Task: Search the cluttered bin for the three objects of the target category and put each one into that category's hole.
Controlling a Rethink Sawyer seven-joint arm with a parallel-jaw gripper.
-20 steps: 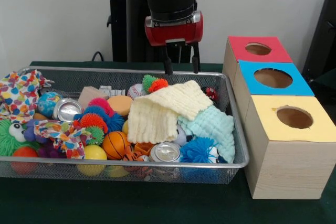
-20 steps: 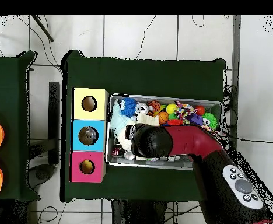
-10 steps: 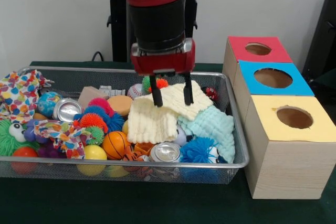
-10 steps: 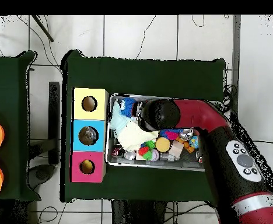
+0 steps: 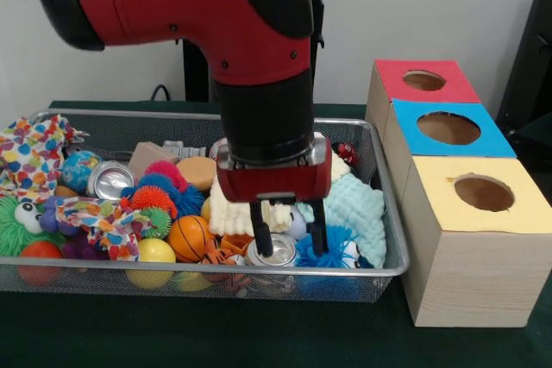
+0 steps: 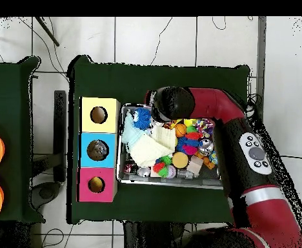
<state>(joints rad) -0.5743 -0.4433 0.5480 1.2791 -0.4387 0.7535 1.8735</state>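
The silver wire-mesh bin is full of toys, cloths and cans; it also shows in the overhead view. My gripper is open and low at the bin's near right side. Its left finger is in front of a silver can by the front rim, its right finger in front of a blue spiky ball. A cream cloth lies behind the gripper, mostly hidden by the arm. A mint cloth and the blue spiky ball lie to the right. In the overhead view the arm's wrist covers the gripper.
Three wooden boxes with holes stand right of the bin, with red, blue and yellow tops. A second can, a basketball, a yellow ball and patterned cloths fill the bin's left.
The arm has swung from the bin's far side over the cream cloth to the near side. The gripper has come down over the silver can and the blue spiky ball and stayed open.
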